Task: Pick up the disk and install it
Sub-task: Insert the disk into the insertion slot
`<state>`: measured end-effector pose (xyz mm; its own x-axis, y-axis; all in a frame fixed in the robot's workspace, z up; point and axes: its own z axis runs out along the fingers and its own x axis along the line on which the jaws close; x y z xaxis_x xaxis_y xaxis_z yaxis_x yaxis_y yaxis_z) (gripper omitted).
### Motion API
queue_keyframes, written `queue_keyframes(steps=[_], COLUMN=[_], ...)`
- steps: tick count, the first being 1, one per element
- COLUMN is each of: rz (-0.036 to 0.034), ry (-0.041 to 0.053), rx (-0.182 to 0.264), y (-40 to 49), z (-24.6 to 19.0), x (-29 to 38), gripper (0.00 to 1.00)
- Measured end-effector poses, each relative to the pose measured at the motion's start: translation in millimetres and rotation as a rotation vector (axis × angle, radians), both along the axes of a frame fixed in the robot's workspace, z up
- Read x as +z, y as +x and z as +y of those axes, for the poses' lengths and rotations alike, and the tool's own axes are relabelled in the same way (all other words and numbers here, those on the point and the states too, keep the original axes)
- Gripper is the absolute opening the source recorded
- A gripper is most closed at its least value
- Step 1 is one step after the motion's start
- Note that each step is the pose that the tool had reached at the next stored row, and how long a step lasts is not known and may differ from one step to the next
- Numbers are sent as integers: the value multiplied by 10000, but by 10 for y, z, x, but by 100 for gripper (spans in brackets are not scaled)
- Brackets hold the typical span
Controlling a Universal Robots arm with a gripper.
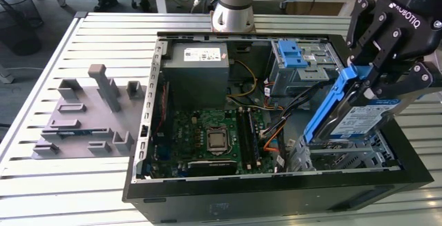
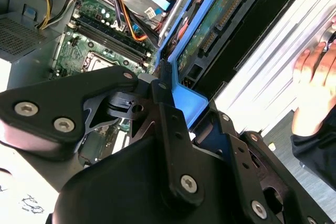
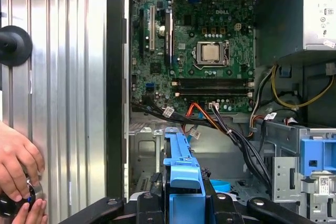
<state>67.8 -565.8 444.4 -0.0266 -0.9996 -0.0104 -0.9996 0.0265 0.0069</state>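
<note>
A slatted aluminium table (image 1: pixel 62 184) is taken up largely by an open black desktop computer case (image 1: pixel 276 197), lying on its side, and everything below is placed against that case. Inside it, a silver sheet-metal drive cage (image 1: pixel 352 159) is seen at the case's near corner on the exterior view's right.

Above that cage the black two-finger gripper (image 1: pixel 390 84) is closed on the disk (image 1: pixel 359 117), a flat silver hard drive with a white-and-blue label, framed by a bright blue plastic bracket (image 1: pixel 332 102). The disk is held steeply tilted, its lower end at the cage mouth. It is judged not yet seated.

For this step to go well, the disk would best be brought square to the cage, so that both sides of the bracket meet the cage walls evenly. A slow, straight descent is advised, since a tilted entry could jam one bracket edge.

The bundle of black cables (image 1: pixel 304 99) inside the case, just beside the cage, should be kept from being pinched.

A person's hand (image 3: pixel 18 156) rests on the table outside the case wall, and should be kept apart from the arm.
</note>
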Motion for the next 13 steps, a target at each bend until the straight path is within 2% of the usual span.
queue_keyframes(steps=[13], rz=[0], ry=[2], rx=[2], y=[16], z=[-21], x=[-66], gripper=[36])
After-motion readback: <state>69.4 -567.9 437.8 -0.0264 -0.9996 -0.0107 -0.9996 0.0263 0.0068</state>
